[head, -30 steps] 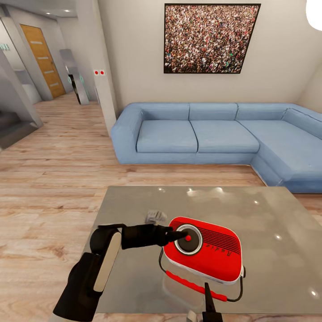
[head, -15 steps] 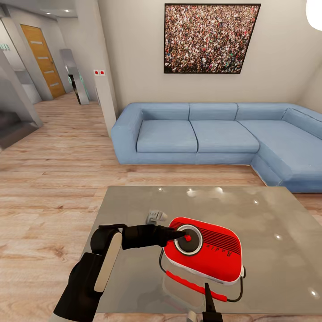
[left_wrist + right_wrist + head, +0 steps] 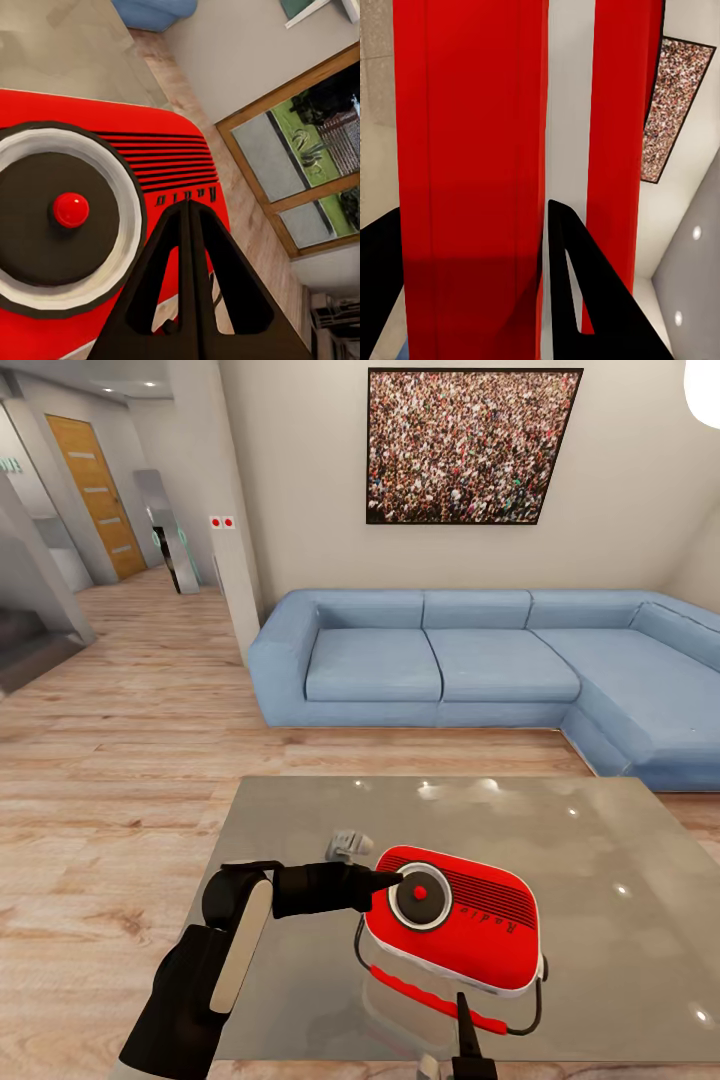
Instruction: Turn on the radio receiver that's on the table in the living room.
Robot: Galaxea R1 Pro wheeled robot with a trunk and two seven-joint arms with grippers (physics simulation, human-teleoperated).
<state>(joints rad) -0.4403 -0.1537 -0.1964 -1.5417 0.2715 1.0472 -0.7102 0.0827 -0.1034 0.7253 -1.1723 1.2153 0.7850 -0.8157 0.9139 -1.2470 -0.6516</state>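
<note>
Red radio receiver [image 3: 455, 920] held face-up by the right gripper above the glossy grey bench [image 3: 560, 840], near its front edge.
White trim, silver-ringed dial [image 3: 420, 895] with red centre, slotted grille. The left gripper [image 3: 392, 880] reaches in from the left, fingers pressed together, tip at the dial's rim. Right gripper [image 3: 466, 1028] at the near edge; its fingers are apart, on either side of the red handle.

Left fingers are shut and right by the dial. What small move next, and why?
Probably nudge the left gripper a little further over the radio receiver and press the red centre of its dial. The shut fingers sit at the dial's silver ring, short of that centre, and the radio is held above the table by the right gripper.
</note>
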